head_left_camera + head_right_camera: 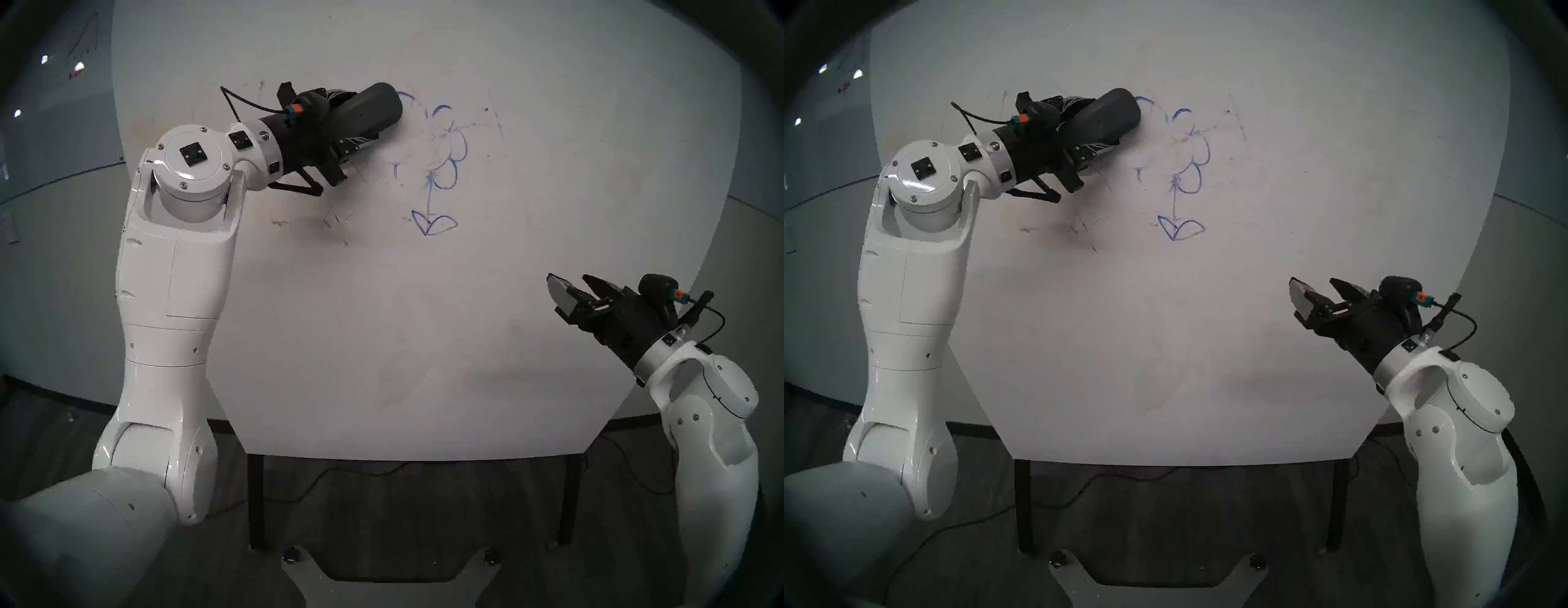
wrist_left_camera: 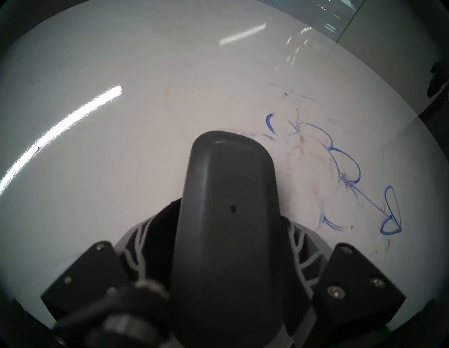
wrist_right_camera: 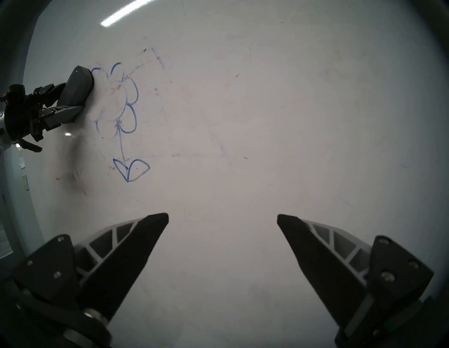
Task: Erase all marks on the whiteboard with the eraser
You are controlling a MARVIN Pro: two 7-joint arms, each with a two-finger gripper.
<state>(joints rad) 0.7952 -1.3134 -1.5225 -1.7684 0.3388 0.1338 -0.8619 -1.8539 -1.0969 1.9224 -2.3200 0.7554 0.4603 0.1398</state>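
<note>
The large whiteboard (image 1: 424, 318) (image 1: 1166, 331) (image 3: 267, 121) carries the marks (image 1: 456, 146) (image 1: 1193, 170) (image 2: 345, 165) (image 3: 128, 104), a blue flower. Its right petals, stem and two leaves (image 1: 435, 223) are sharp, while its left side is smeared faint. My left gripper (image 1: 352, 121) (image 2: 228, 243) is shut on the dark grey eraser (image 1: 369, 111) (image 1: 1110, 116) (image 2: 228, 218) (image 3: 77, 85). The eraser lies against the board with its rounded end at the flower's upper-left petal remnant. My right gripper (image 1: 570, 282) (image 1: 1314, 283) (image 3: 222, 216) is open and empty in front of the board's lower right.
Brown and black scratchy stains (image 1: 331, 220) sit below the left hand, and fainter ones (image 1: 488, 114) lie right of the flower. Dark stand legs (image 1: 256, 501) and a floor cable show under the board's bottom edge. A grey wall panel with a red graph (image 1: 82, 46) is at the upper left.
</note>
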